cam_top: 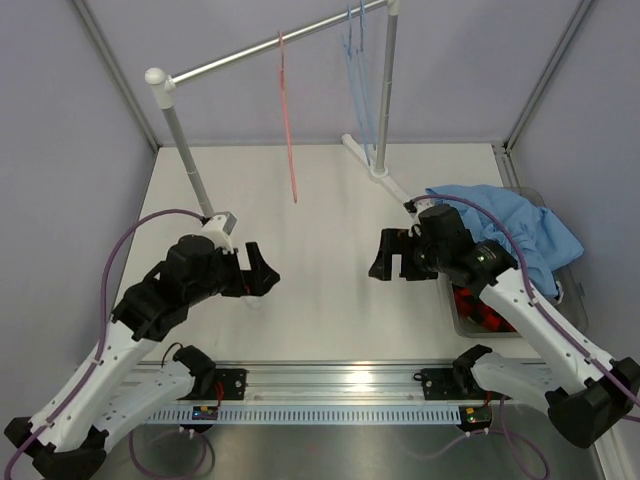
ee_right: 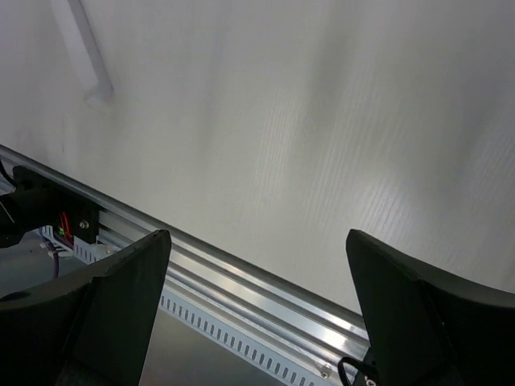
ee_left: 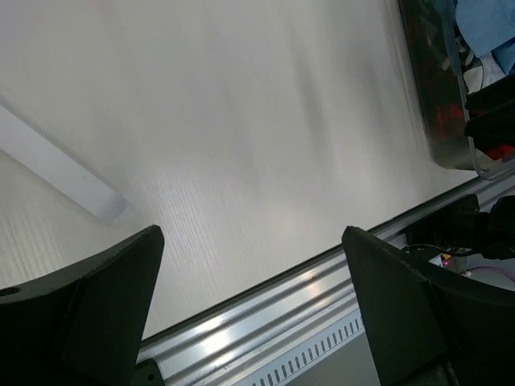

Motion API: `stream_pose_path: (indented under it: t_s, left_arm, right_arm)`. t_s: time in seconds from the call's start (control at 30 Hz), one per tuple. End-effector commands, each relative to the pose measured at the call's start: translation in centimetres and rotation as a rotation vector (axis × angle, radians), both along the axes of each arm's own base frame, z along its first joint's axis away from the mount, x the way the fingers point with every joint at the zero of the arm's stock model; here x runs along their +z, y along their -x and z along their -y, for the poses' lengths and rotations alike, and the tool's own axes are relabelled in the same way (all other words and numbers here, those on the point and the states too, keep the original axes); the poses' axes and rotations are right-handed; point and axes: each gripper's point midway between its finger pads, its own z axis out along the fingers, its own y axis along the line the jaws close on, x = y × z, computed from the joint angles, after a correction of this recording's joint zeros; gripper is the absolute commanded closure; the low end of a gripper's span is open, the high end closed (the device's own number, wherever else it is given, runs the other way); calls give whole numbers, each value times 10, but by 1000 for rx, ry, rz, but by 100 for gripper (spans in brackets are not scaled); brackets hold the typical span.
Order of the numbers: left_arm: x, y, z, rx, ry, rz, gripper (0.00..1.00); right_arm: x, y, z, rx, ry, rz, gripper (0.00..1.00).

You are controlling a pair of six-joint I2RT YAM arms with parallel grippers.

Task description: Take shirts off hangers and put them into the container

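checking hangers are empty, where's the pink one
In the top view, the pink hanger hangs bare on the silver rail, left of the two blue hangers.

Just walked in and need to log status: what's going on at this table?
Both arms hover over the table with nothing held: the left gripper and the right gripper are open. The pink hanger and two blue hangers hang bare on the rail. The light blue shirt is heaped over the container at the right, with red fabric showing beneath. The job looks about done.
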Motion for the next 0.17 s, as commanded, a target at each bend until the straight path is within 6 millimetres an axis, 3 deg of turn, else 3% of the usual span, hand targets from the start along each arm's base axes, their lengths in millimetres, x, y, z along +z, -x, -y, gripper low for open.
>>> stream_pose_path:
  t_s: [0.0,0.13]
  left_arm:
    - [15,-16,-1,67,67,120,1]
    - [6,-18,-2,82,86,149,1]
  right_arm:
    - [38,-14,-9,12,-103,201,0]
    - [43,-13,-1,-6,-104,264,1]
